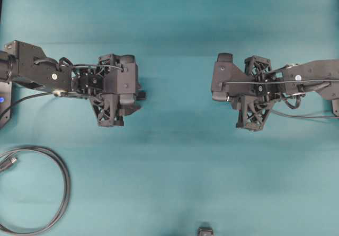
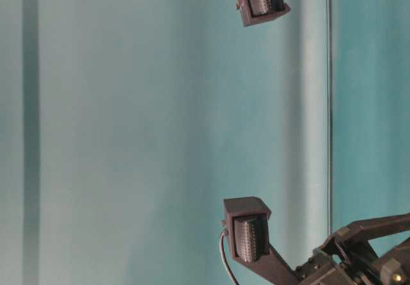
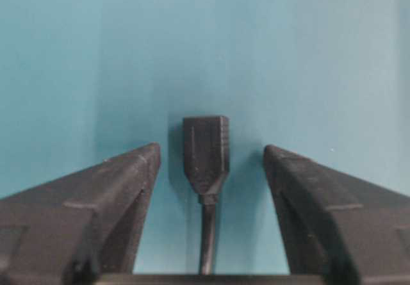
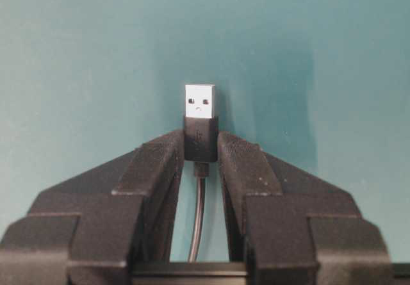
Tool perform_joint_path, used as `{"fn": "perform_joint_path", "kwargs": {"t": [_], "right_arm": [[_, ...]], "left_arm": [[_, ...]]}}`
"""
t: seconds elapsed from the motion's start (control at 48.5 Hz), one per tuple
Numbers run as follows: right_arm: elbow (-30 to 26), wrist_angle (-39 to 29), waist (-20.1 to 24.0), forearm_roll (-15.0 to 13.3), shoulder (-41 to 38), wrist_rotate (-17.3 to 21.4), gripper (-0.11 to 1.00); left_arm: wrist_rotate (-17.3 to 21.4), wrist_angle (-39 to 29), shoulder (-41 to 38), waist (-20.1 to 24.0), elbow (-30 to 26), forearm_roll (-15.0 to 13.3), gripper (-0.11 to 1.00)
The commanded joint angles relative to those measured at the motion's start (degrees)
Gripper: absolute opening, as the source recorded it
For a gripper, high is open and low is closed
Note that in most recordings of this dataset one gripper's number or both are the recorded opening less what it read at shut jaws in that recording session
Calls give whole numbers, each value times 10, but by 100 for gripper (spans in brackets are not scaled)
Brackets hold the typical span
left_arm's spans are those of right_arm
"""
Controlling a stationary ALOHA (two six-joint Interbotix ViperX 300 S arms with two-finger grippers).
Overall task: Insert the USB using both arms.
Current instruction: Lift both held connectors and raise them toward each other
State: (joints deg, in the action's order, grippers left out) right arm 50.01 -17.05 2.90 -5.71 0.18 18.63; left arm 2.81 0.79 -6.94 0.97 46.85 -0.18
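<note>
- Teal tabletop [image 1: 175,156] fills the overhead view; both arms lie level across the upper half, gripper ends facing each other, well apart.
- Right gripper [image 4: 201,145]: fingers pressed together on the black collar of the USB [image 4: 200,102]. Silver plug projects past the fingertips, at upper centre of the right wrist view; its thin cable runs back between the fingers.
- Left gripper [image 3: 211,160]: fingers stand apart, touching nothing. A black socket [image 3: 205,154] lies between them on its thin cable, clear gaps either side.
- A coiled black cable [image 1: 50,193] rests at the lower left of the overhead view.
- A small dark object at the overhead view's bottom edge cannot be identified.
</note>
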Motion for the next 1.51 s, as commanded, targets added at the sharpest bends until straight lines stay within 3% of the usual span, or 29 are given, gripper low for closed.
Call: {"fn": "perform_joint_path", "kwargs": {"t": [0.0,0.103,0.578,0.702,0.888,1.115,1.342,1.486], "right_arm": [[-6,3,10,1,-11,-1,22],[-6,3,10,1,-11,-1,22],[-7,3,10,0,-11,-2,22],[-7,3,11,1,-9,-3,22],[-6,-5,10,0,0,-9,22],[-7,-33,10,0,29,-20,21],[-10,-49,10,-1,77,-20,20],[-13,-65,11,-18,108,-19,20]], "left_arm": [[10,5,6,4,-6,3,69],[10,3,1,3,-6,4,63],[9,-24,-15,-4,-17,4,61],[10,-45,-15,-11,-16,4,53],[21,-75,-13,-30,-14,4,29],[86,-134,7,-39,-19,4,29],[81,-162,43,-40,-28,0,29],[60,-226,72,-40,-48,-7,29]]}}
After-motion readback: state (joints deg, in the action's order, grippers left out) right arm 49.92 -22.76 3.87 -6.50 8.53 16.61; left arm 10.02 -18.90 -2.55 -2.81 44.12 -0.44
